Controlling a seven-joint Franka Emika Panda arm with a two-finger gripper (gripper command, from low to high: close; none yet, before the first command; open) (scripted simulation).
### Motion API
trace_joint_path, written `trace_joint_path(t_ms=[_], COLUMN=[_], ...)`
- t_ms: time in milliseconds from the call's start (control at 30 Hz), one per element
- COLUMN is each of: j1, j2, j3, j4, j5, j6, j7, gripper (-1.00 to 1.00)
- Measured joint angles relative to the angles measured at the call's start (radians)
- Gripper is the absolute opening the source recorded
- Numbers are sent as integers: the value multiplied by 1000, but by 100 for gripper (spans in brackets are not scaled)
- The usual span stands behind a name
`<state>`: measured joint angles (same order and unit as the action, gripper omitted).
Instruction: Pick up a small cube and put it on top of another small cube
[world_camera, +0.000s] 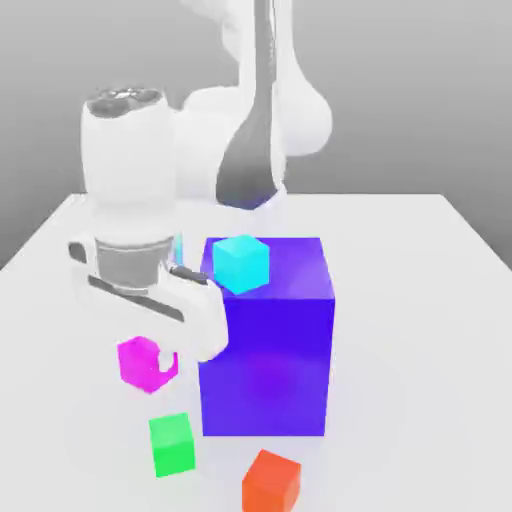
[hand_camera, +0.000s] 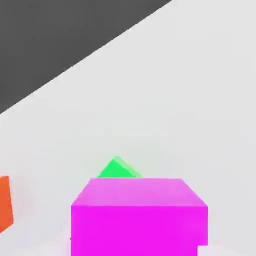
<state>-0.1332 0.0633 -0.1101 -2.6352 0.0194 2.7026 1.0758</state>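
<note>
My gripper (world_camera: 152, 366) is shut on the small magenta cube (world_camera: 136, 358), holding it by its sides to the exterior view's left of the large blue-purple block (world_camera: 268, 350). In the hand view the magenta cube (hand_camera: 139, 216) sits close up between the jaws. A green cube (world_camera: 171, 444) rests on the table just in front of the held cube, and a corner of the green cube (hand_camera: 118, 169) peeks out past the magenta one. An orange cube (world_camera: 271, 481) lies at the table's front.
A cyan cube (world_camera: 241, 262) sits on top of the blue-purple block, close to my wrist. The orange cube (hand_camera: 4, 204) shows at the hand view's edge. The white table (world_camera: 420, 300) stretches to the exterior view's right. The arm's base stands behind the block.
</note>
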Motion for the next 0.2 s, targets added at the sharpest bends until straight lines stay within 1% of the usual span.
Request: trace_joint_path(t_ms=[67, 100, 200], j1=[-9, -14, -14], j2=[84, 119, 119], j3=[10, 16, 16], j4=[5, 7, 7], j5=[24, 34, 34], j6=[75, 108, 108], j7=[-18, -25, -25], gripper=[-100, 100, 100])
